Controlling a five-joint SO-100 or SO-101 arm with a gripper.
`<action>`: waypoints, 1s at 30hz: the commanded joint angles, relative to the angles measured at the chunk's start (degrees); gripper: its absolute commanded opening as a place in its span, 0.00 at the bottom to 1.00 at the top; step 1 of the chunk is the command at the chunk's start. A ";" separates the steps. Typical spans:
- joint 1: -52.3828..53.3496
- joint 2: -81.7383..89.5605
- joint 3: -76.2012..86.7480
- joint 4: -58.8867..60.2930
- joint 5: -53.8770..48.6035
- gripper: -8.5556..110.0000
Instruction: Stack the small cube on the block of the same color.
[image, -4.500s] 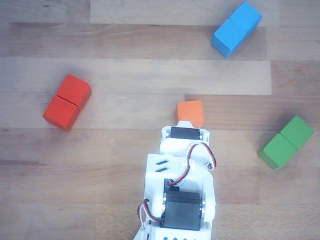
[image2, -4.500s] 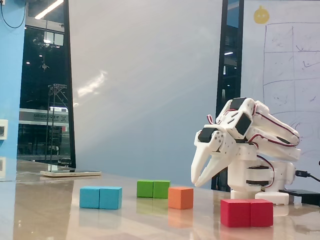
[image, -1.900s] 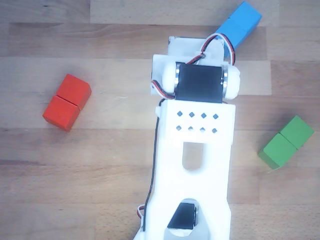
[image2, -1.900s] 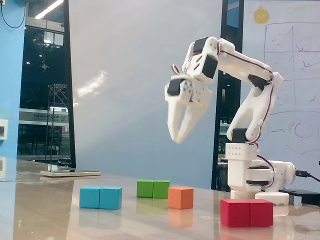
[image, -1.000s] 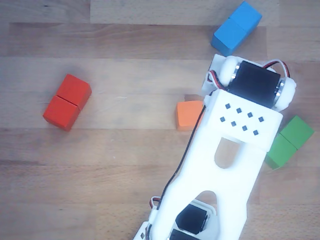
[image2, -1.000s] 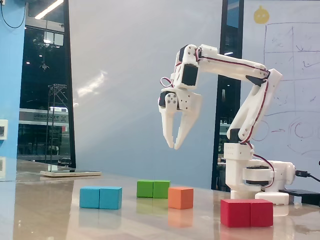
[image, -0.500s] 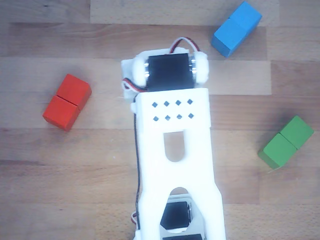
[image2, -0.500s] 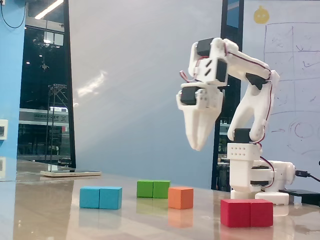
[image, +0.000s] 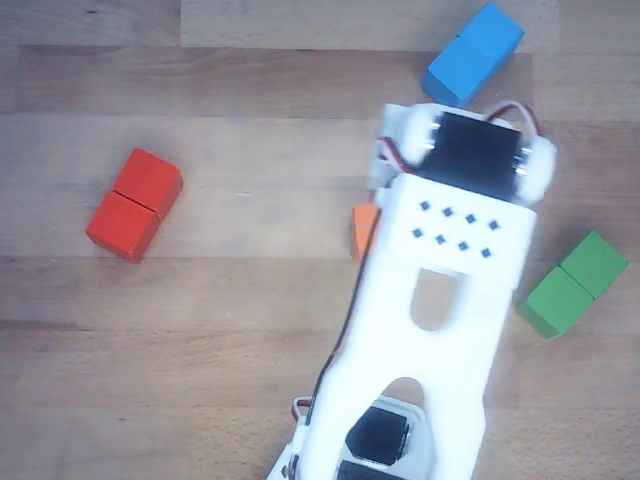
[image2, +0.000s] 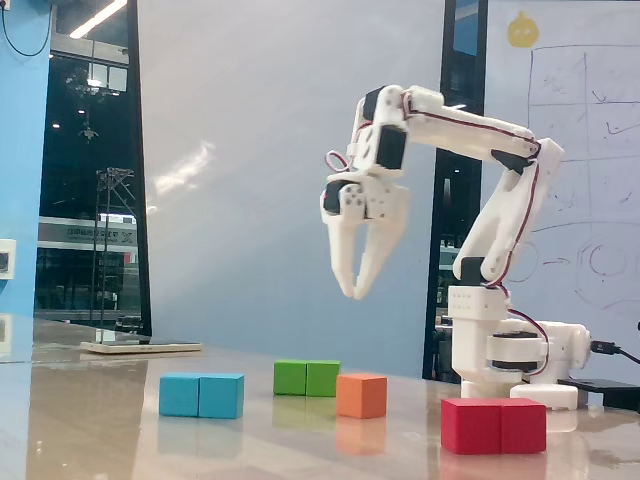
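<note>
We see gripper hanging empty above small cube, fingertips nearly together; red block apart, awaiting stack.

Looking straight down, the white arm covers the middle and lower right of the wooden surface, and it hides the jaws beneath its wrist, so their spread cannot be told. The small orange cube peeks out at the arm's left edge, mostly covered by it. The blue block lies just beyond the wrist's far end, toward the top of the view. The green block sits close beside the arm on the right. The red block lies well apart on the left, angled.
</note>
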 joint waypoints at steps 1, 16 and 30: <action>1.32 0.26 -5.27 -0.70 0.00 0.07; -30.67 0.44 -5.27 0.09 0.44 0.07; -1.67 0.26 -5.27 -0.70 0.00 0.07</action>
